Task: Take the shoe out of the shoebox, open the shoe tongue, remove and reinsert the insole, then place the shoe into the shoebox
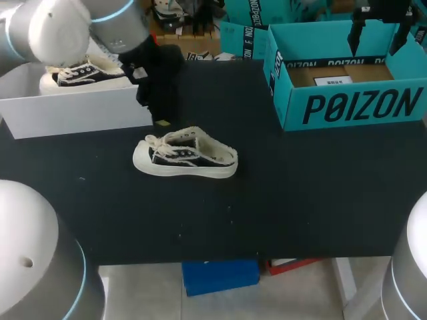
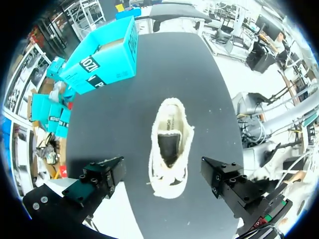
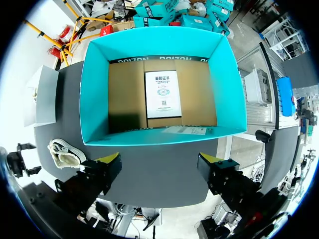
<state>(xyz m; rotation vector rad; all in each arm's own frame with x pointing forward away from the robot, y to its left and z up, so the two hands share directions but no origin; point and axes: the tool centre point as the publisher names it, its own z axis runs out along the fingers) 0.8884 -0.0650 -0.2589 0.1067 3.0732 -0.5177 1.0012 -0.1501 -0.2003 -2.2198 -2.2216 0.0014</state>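
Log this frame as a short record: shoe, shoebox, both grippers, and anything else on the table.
shoe: out of the box, upright on its sole, mid-table
shoebox: teal, open, no shoe inside; a paper card on its floor
left gripper: open, above the shoe, not touching it
right gripper: open, over the shoebox, holding nothing
other: white box at the table's left, holding a second shoe

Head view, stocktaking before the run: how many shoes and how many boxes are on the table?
Shoes: 2, loose shoe and second shoe.
Boxes: 2, teal shoebox and white box.
Total: 4.
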